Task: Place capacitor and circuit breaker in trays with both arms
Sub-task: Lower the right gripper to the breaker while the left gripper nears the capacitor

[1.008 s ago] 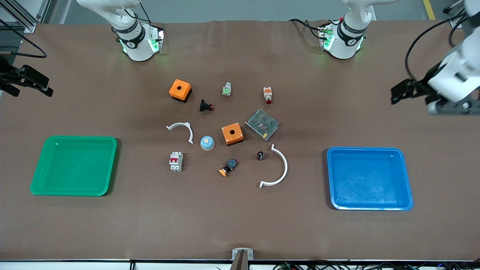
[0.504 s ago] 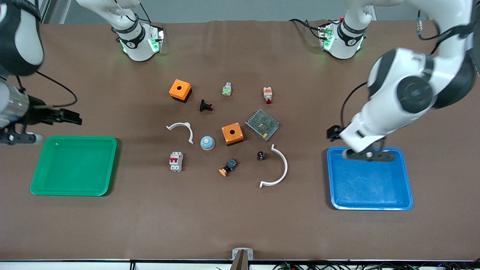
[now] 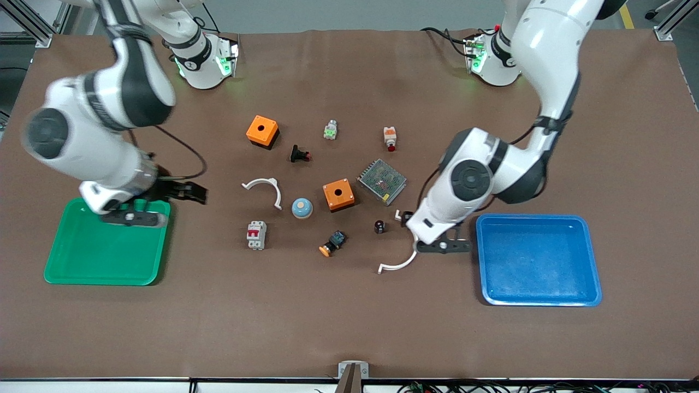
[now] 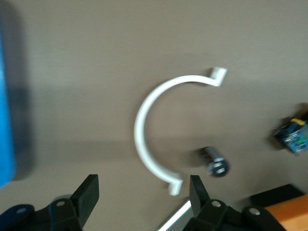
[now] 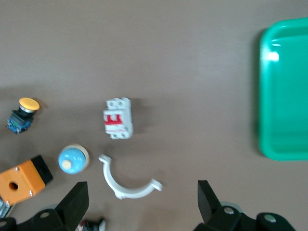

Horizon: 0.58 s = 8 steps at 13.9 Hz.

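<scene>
1. Brown mat covers the table (image 3: 349, 316); loose parts lie in a cluster mid-table between a green tray (image 3: 106, 243) at the right arm's end and a blue tray (image 3: 538, 261) at the left arm's end.
2. Capacitor (image 3: 379, 226): upright on the mat, just beside the large white curved bracket (image 3: 397, 266), nearer the front camera than the metal mesh box (image 3: 382, 181). Left wrist view shows it (image 4: 214, 161) close by the bracket's arc (image 4: 144, 139), not touching.
3. Circuit breaker (image 3: 256, 235): flat on the mat, red levers up, between the green tray and the orange-capped blue button (image 3: 332, 243). It sits nearer the front camera than the small white bracket (image 3: 265, 188) and the blue dome (image 3: 302, 207). Right wrist view shows it (image 5: 118, 118) lying free, nothing touching.
4. Left gripper (image 3: 405, 218): over the mat above the large bracket, close to the capacitor. Fingers (image 4: 89, 192) spread wide, nothing between them.
5. Right gripper (image 3: 188, 192): over the mat by the green tray's corner nearest the cluster, well apart from the circuit breaker. Fingers (image 5: 77, 202) spread wide, holding nothing.
6. One orange box (image 3: 338, 195) sits beside the mesh box, a second (image 3: 262, 131) farther from the front camera.
</scene>
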Each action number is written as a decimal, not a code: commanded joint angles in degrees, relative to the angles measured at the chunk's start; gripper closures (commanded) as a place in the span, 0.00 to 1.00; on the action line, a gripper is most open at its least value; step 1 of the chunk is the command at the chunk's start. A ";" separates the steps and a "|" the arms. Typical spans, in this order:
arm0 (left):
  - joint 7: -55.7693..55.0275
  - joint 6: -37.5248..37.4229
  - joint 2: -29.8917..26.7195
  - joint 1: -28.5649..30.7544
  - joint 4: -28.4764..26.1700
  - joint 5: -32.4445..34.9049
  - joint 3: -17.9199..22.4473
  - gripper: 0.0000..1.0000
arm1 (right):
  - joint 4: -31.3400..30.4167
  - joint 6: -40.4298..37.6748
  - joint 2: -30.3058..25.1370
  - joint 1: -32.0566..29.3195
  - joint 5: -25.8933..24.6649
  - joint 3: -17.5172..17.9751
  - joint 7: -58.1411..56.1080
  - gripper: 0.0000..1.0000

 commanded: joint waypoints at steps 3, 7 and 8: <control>-3.54 8.69 6.74 -4.29 3.27 1.17 0.78 0.26 | -4.15 13.48 7.18 4.69 0.45 -0.59 3.67 0.00; -5.57 10.55 9.12 -5.87 3.27 1.44 1.22 0.33 | -3.36 21.40 13.43 6.02 0.18 -0.59 4.81 0.00; -5.75 10.47 9.30 -6.48 3.18 1.52 1.31 0.34 | -2.84 23.34 15.27 6.11 0.10 -0.59 5.51 0.00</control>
